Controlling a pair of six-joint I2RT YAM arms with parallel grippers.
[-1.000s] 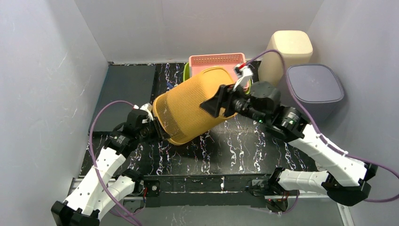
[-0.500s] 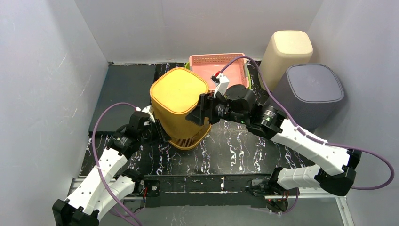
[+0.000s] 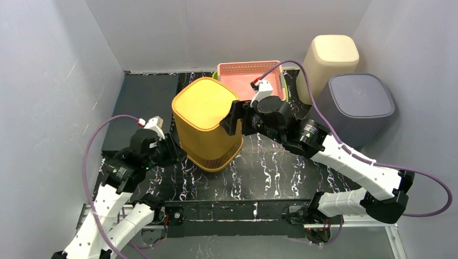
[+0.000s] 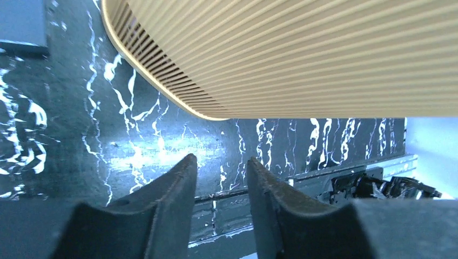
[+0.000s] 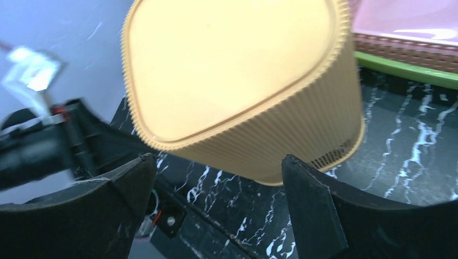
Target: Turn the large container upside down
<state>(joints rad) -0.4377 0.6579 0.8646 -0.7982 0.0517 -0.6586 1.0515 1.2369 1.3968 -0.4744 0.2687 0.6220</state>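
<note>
Yellow ribbed bin [image 3: 208, 121] stands rim-down, base-up on tabletop [image 3: 281, 167]. Left end effector [image 4: 221, 162] narrowly apart, empty, bin wall just ahead. Right end effector [image 5: 219, 161] wide apart, empty, bin just ahead. Probably light, stiff, slick-ribbed; pinch the slotted rim.

The ribbed yellow plastic container [image 3: 208, 121] tipped from slanted to base-up on the black marbled table [image 3: 281, 167]; the left gripper [image 3: 175, 151] drew back from its rim, and the right gripper [image 3: 231, 120] spread wider.
</note>
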